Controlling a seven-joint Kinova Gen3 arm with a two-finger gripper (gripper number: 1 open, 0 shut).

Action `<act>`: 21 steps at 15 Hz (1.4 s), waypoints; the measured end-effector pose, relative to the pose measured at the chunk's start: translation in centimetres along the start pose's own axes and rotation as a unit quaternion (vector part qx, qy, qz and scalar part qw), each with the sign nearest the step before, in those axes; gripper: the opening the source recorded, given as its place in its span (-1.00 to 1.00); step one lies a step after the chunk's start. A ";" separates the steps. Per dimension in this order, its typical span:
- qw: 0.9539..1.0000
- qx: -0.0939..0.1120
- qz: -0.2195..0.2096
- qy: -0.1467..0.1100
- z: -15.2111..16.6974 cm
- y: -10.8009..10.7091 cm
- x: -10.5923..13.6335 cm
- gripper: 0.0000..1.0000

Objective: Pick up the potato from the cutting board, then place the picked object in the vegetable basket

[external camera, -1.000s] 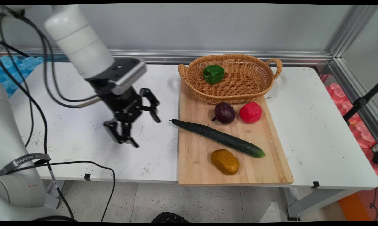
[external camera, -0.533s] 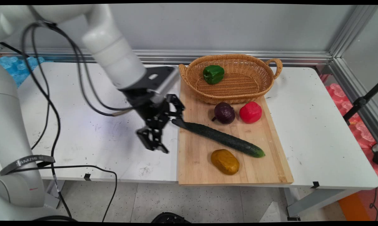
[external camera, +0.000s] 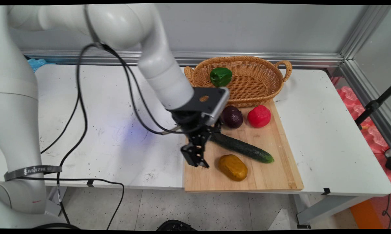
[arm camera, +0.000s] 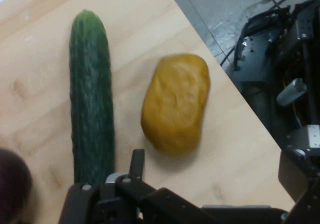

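The pincer [external camera: 200, 152] hangs over the left part of the wooden board [external camera: 273, 169], right above the stem end of the long, bumpy dark green cucumber [external camera: 244, 148]. It is fully open. A smooth, lumpy yellow-brown potato [external camera: 233, 167] sits just beside the cucumber, not touching. A round purple onion [external camera: 232, 116] and a red pepper [external camera: 259, 116] lie by the woven wicker basket [external camera: 263, 94], which holds a glossy green pepper [external camera: 220, 76].
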 end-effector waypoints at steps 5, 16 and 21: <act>1.000 -0.005 0.017 -0.013 3.6 -1.1 2.0 1.00; 0.998 -0.022 0.043 -0.037 8.2 -2.9 3.7 1.00; 0.997 -0.028 0.054 -0.041 8.8 -3.4 4.1 -1.00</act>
